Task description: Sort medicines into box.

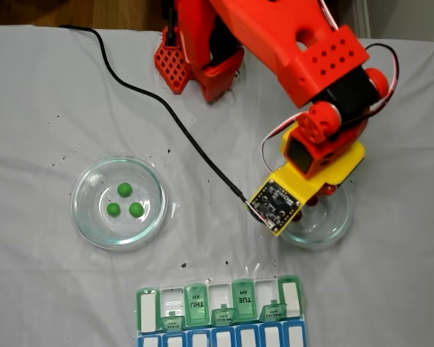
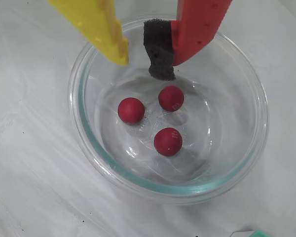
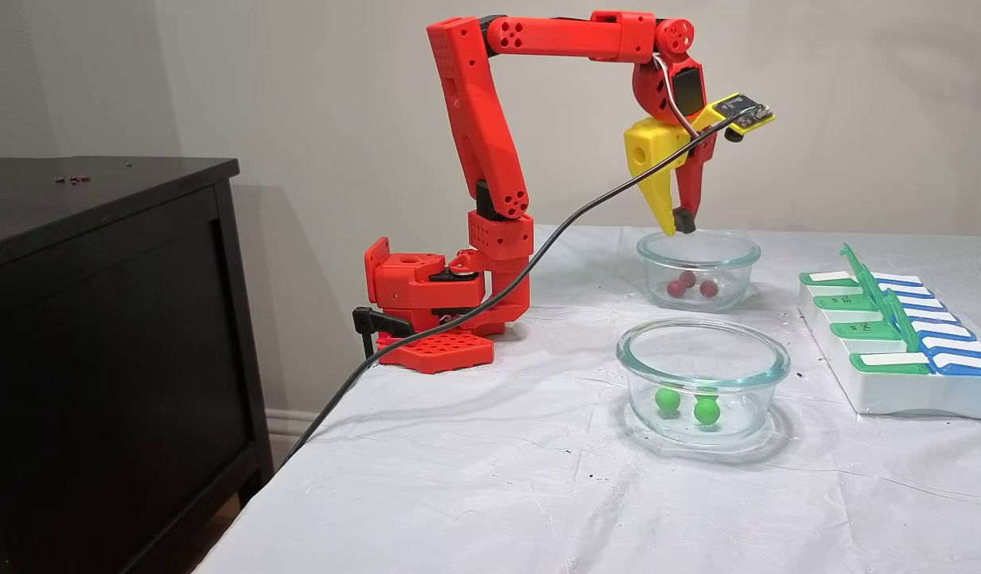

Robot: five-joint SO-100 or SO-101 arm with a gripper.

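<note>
Pick of first red medicine pending; nothing in the box yet, as far as you can see.

Nearest in the side fixed view: green balls (image 3: pixel 706 410) sit in the near glass dish (image 3: pixel 766 363), the box (image 3: pixel 897 395) beside it with some green lids raised. Your gripper (image 2: pixel 145 66) hangs empty over the far dish (image 2: pixel 89 148), jaws narrowly apart, above three red balls (image 2: pixel 131 109). Next move, you judge: descend, straddle one ball, avoid nudging its neighbours. White wrinkled cloth (image 3: pixel 458 478), black-specked; dark cabinet (image 3: pixel 100 319) and plain wall behind.

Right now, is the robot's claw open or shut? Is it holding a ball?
Gripper: open, holding nothing, poised above the glass dish with three red balls.
</note>
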